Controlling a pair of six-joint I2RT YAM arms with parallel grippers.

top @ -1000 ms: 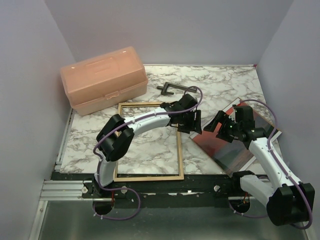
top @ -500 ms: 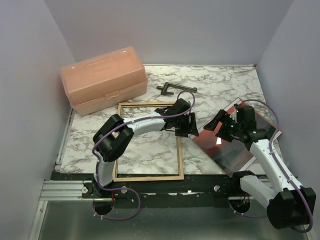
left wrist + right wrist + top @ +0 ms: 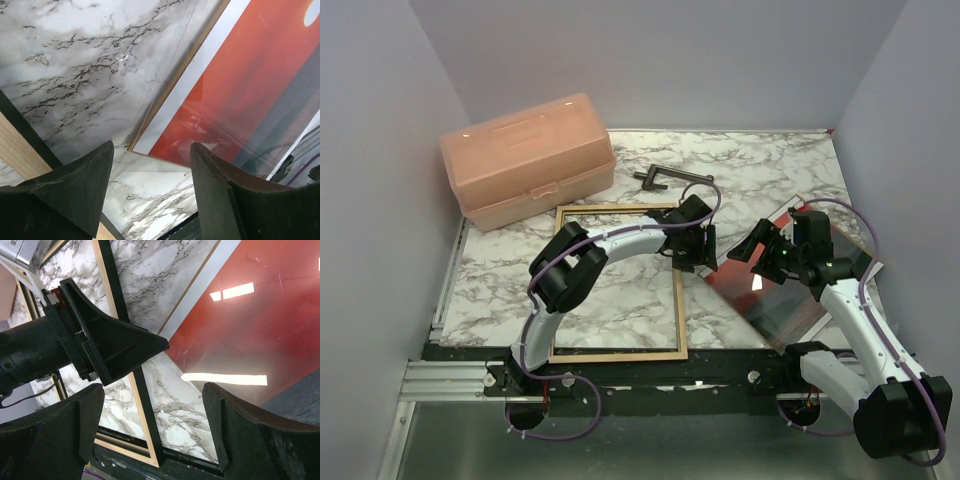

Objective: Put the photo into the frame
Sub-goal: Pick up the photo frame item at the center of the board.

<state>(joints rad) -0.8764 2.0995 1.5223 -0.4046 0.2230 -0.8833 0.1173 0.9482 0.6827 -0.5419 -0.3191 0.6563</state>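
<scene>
The frame (image 3: 620, 354) lies flat at centre left, tan face up, with marble showing through its opening. The photo (image 3: 775, 300) lies glossy red side up to its right, with a thin brown edge under its white border. My left gripper (image 3: 695, 255) is open and empty, low over the gap between the frame's right side and the photo's near corner. In the left wrist view the gripper (image 3: 150, 185) looks at the photo (image 3: 240, 90) and the frame's edge (image 3: 15, 150). My right gripper (image 3: 763, 262) is open and empty above the photo's left part. The right wrist view shows the gripper (image 3: 155, 430), the photo (image 3: 250, 315) and the frame's bar (image 3: 147, 405).
A peach plastic toolbox (image 3: 527, 158) stands at the back left. A dark metal clamp (image 3: 670, 177) lies behind the frame. Grey walls close three sides. A black rail (image 3: 720, 368) runs along the near edge. The two grippers are close together.
The left arm's elbow has swung to the right and its gripper has shifted slightly by the frame's right side. The right gripper has stayed still over the photo.
</scene>
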